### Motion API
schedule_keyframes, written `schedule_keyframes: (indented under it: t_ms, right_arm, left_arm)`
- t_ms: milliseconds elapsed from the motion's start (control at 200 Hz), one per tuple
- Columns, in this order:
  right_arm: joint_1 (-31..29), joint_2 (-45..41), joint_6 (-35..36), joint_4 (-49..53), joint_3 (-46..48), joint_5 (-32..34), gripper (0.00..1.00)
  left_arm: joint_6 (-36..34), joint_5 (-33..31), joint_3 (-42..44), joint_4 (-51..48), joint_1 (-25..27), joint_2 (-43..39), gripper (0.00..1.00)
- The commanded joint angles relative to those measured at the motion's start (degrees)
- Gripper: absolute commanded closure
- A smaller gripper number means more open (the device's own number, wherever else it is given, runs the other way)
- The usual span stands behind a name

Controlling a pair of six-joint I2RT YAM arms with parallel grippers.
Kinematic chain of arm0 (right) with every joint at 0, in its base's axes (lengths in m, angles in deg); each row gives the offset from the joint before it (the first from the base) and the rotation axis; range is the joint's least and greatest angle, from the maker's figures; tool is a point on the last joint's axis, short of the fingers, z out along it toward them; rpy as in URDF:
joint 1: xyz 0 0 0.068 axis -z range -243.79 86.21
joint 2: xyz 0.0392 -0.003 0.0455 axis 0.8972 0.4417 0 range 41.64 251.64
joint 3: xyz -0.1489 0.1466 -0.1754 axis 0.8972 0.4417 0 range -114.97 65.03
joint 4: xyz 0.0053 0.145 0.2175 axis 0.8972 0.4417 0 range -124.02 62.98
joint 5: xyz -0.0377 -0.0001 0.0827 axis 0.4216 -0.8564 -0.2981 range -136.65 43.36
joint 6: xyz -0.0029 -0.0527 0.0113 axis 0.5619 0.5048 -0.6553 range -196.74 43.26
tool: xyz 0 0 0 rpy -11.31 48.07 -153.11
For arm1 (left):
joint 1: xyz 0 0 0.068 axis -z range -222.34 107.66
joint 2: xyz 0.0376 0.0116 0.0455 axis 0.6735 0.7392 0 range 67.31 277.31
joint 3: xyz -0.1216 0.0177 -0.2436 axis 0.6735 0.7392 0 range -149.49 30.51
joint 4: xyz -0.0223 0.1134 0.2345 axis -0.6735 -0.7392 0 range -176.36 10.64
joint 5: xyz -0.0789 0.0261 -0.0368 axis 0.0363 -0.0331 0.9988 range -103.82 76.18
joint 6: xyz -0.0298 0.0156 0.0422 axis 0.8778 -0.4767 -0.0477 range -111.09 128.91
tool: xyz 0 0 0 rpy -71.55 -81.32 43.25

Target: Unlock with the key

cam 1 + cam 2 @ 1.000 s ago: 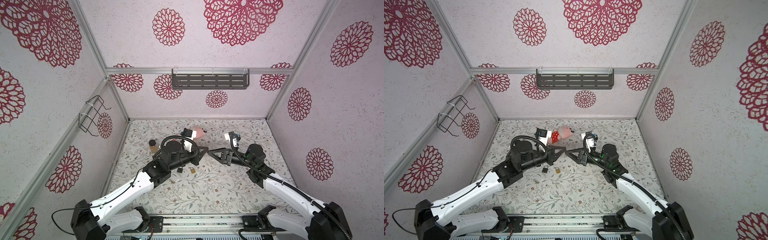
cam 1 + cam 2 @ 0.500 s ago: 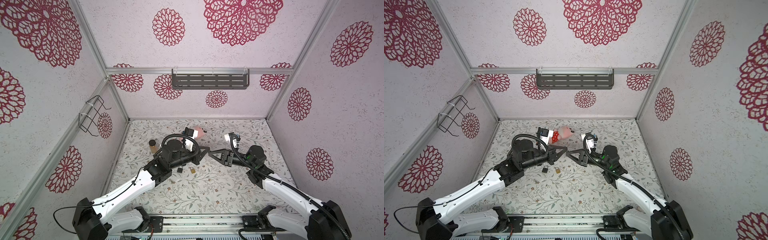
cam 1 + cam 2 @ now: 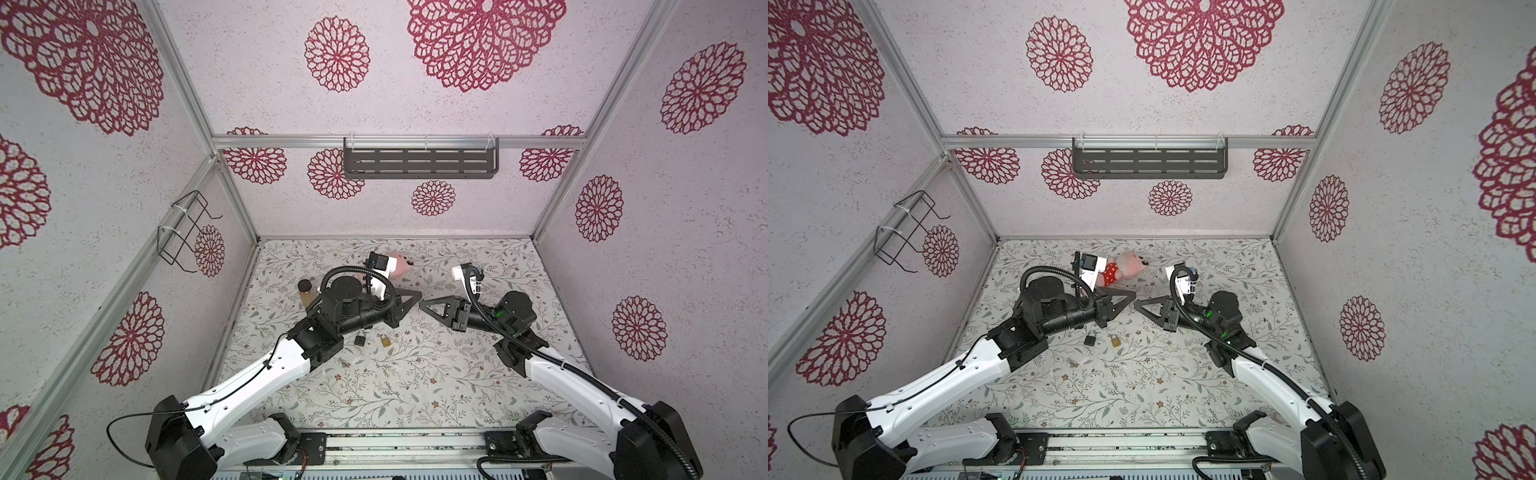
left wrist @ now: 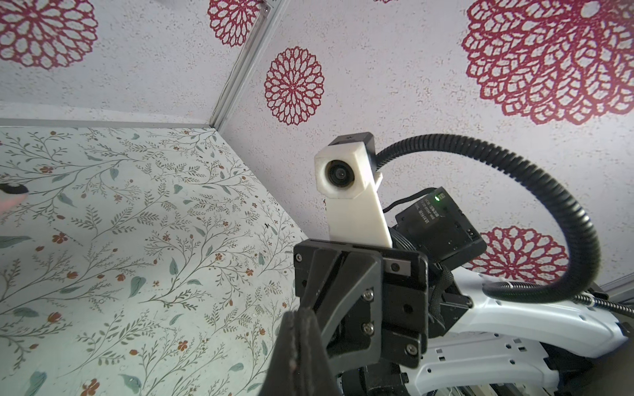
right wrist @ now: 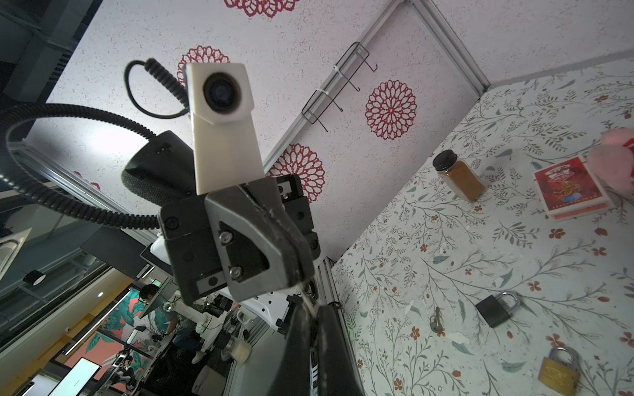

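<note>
1. Looking through the right wrist view, you find the key [image 5: 307, 296] as a thin, pale metal sliver with a small ring on it. It is held in the air between the two gripper tips, well above the table [image 3: 415, 395].
2. Your left gripper [image 5: 304, 276] has its jaws pressed together into a single seam, and the key sticks out of that tip.
3. Your right gripper [image 5: 313, 313] has its two dark fingers drawn together on the key's other end, with only a narrow slit between them.
4. In both top views you see the two grippers tip to tip over the middle of the table. The key is too small to make out there.
5. Below them you have the black padlock [image 5: 497, 308] lying flat, square-bodied with a silver shackle. The brass padlock [image 5: 559, 372] lies near it, not touching. Both shackles appear seated.
6. A loose key [image 5: 436, 320] on a ring lies on the table near the black padlock, apart from it.
7. Toward the far side you see a spice jar [image 5: 459, 180] standing upright. A red printed box [image 5: 571, 190] lies there too, with a pink plush toy [image 5: 614, 164] against its edge.
</note>
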Motion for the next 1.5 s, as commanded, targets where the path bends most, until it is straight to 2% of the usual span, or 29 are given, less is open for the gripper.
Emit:
schedule_keyframes:
  t_ms: [0,200,320,430,695,871,1026,1156,1496]
  right_arm:
    - [0.4,-1.6,-0.8,-2.6,0.5,-0.5,1.00]
    - [1.5,-3.5,-0.9,0.5,2.5,0.5,1.00]
    - [1.9,-5.9,2.0,9.3,3.4,2.9,1.00]
    - [2.0,-8.8,4.4,18.6,4.2,7.7,1.00]
    - [1.9,-13.0,4.6,33.1,8.5,16.4,1.00]
    - [1.4,-14.1,6.8,41.1,9.4,21.0,1.00]
    - [1.4,-13.4,6.9,44.4,10.1,22.3,1.00]
    - [1.4,-11.6,8.7,48.5,8.7,24.1,1.00]
    - [1.5,-6.2,10.9,49.1,7.4,24.1,1.00]
  left_arm:
    - [-0.6,1.6,-1.6,0.7,-0.7,0.5,0.99]
    - [1.5,2.5,-0.6,3.5,-1.7,-0.5,0.60]
    - [4.1,0.0,2.4,5.7,-2.4,-2.1,0.46]
    - [6.4,-7.6,3.4,-0.2,-2.5,-2.6,0.39]
    - [11.9,-25.2,2.6,-21.9,-2.5,2.3,0.36]
    - [17.0,-27.5,1.5,-28.8,-2.4,9.5,0.34]
    - [20.9,-27.4,0.6,-29.2,-1.5,15.9,0.33]
    - [21.5,-27.9,-2.3,-30.2,-0.8,21.8,0.32]
    - [23.6,-32.5,-8.8,-35.4,1.1,31.9,0.31]
